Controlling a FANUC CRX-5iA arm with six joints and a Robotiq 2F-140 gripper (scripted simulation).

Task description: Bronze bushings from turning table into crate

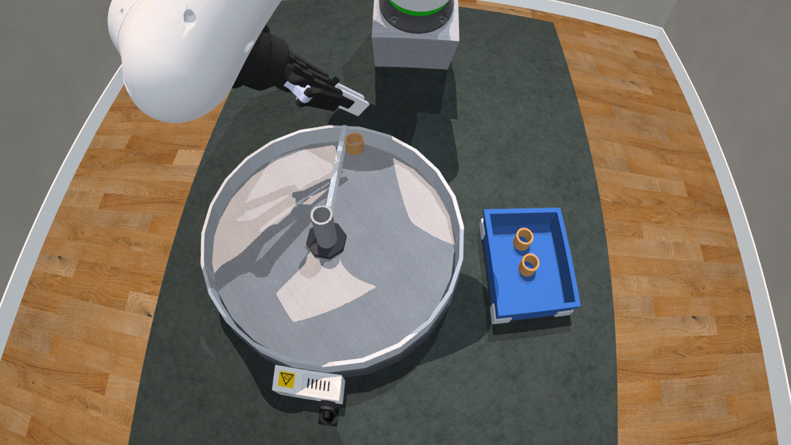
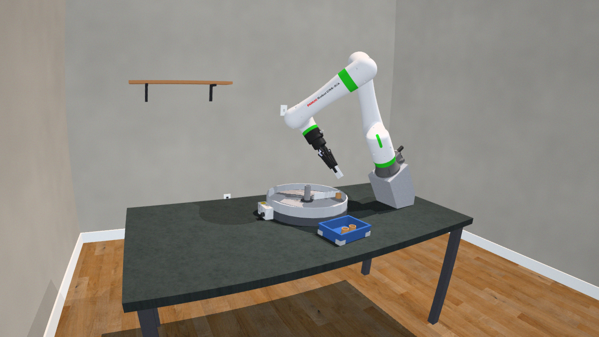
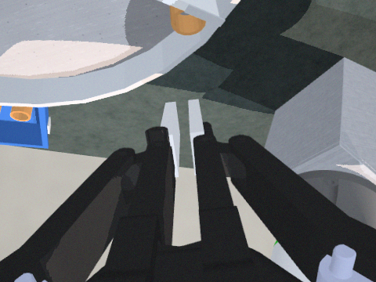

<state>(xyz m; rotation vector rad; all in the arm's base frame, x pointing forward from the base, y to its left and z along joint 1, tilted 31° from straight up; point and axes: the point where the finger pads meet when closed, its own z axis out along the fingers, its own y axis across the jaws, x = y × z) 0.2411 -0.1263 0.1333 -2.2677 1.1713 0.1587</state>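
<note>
A bronze bushing (image 1: pixel 354 149) (image 2: pixel 338 195) (image 3: pixel 188 27) stands on the turning table (image 1: pixel 387 238) (image 2: pixel 310 211) (image 3: pixel 78 92), at the rim nearest the robot base, close beside the guide bar. Two more bronze bushings (image 1: pixel 521 246) (image 1: pixel 528 271) stand close together in the blue crate (image 1: pixel 569 259) (image 2: pixel 355 236) (image 3: pixel 23 134); the wrist view shows them only partly. I see no steel bushing. My gripper (image 1: pixel 359 104) (image 2: pixel 339 172) (image 3: pixel 183 117) is shut with nothing between its fingers, a narrow gap showing. It is tilted and hangs above the robot-base side of the turning table, clear of the bushing.
A thin guide bar (image 1: pixel 335 169) (image 2: pixel 326 195) runs from the centre post (image 1: pixel 326 235) (image 2: pixel 307 192) to the rim. A white box (image 1: pixel 308 381) (image 2: pixel 266 211) sits against the turning table's outer side, opposite the robot pedestal (image 1: pixel 413 52) (image 2: pixel 392 188) (image 3: pixel 313 113).
</note>
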